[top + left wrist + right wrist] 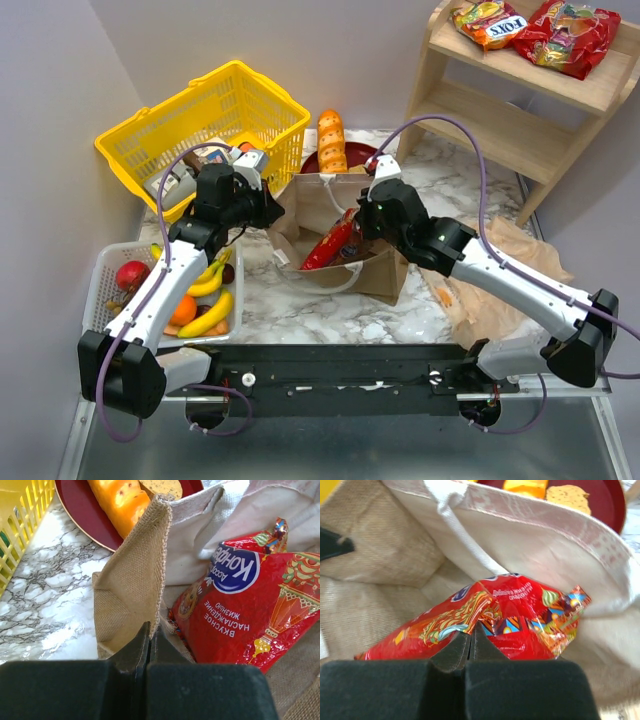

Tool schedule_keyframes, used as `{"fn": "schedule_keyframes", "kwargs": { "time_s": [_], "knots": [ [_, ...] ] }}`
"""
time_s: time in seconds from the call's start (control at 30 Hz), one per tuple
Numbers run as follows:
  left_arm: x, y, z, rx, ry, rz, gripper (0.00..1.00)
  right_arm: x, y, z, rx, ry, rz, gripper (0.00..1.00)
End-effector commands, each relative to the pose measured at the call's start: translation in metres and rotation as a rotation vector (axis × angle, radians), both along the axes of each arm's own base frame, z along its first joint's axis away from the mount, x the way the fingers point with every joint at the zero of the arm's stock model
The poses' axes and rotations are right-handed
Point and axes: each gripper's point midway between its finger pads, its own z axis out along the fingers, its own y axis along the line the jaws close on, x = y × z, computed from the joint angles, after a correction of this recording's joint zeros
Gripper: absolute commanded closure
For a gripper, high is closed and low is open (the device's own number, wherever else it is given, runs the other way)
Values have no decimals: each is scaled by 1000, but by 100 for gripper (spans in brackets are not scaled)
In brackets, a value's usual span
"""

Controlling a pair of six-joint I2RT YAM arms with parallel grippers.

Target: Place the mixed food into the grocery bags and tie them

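Mid-table, the brown bag (315, 205) lies open on the marble table (300, 310), with a shiny red packet (335, 243) inside against its white lining. My left fingers (142, 642) are pressed together at the bag's woven side edge; I cannot tell whether any cloth is caught between them. My right fingers (460, 647) are pressed together too, tips right at the red packet inside the bag's mouth. Bananas (212, 312) sit in the white tray (100, 290) on the left, two more packets (560, 35) lie on the wooden shelf (480, 110), and the tan plastic bag (525, 245) lies under my right arm.
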Motion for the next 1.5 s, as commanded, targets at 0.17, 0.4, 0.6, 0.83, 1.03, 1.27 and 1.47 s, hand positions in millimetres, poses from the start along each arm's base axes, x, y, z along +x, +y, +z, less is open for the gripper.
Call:
{"fn": "schedule_keyframes", "kwargs": {
  "time_s": [0.17, 0.4, 0.6, 0.83, 1.03, 1.27, 1.47],
  "knots": [
    [-8, -1, -9, 2, 24, -19, 100, -24, 53, -67, 16, 190, 176, 99],
    [-9, -2, -9, -1, 25, -24, 100, -23, 42, 35, 29, -68, 247, 19],
    [-9, -1, -9, 6, 25, -17, 100, 18, -34, 162, -62, -335, 10, 0],
    [-10, 1, -4, 5, 9, -10, 100, 90, -155, 247, -55, -467, -282, 2],
    [-10, 4, -2, 14, -4, -2, 100, 127, -268, 267, -90, -468, -543, 0],
    [-11, 5, 0, 19, -8, 3, 100, 150, -357, 256, -59, -423, -675, 0],
    [-11, 5, -1, 18, -7, 0, 100, 175, -399, 236, 14, -391, -671, 0]
  ]
}}
